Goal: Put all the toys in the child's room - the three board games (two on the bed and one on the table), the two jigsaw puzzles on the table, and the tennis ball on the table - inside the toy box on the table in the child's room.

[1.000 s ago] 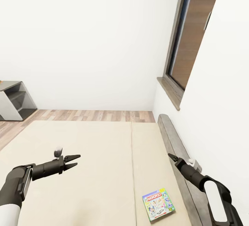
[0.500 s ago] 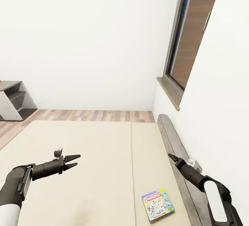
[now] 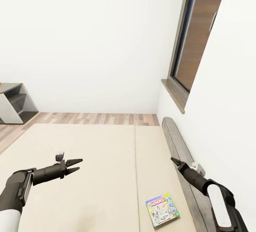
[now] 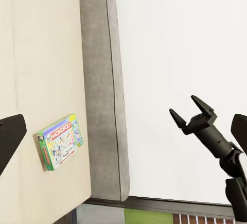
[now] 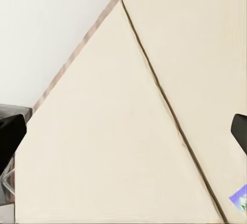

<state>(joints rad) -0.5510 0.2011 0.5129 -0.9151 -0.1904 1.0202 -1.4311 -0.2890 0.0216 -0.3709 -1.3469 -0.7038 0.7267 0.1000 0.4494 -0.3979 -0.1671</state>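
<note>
One board game [image 3: 162,211], a white-green box with red lettering, lies flat on the bed's cream mattress [image 3: 89,175], right of the seam and near the front edge. It also appears in the left wrist view as the board game [image 4: 58,141], and its corner [image 5: 240,200] shows in the right wrist view. My left gripper [image 3: 79,164] hovers open over the mattress, well left of the box. Above the bed's right side, beyond the box, my right gripper [image 3: 173,160] is also open, its spread fingers clear in the left wrist view [image 4: 183,105]. Neither holds anything.
A grey bed frame [image 3: 176,141] runs along the white wall on the right, under a window with a wooden sill [image 3: 175,95]. A grey shelf unit [image 3: 14,103] stands at the far left on the wood-plank floor [image 3: 96,118].
My right arm has edged slightly forward and to the left. The left arm and the board game have not moved.
</note>
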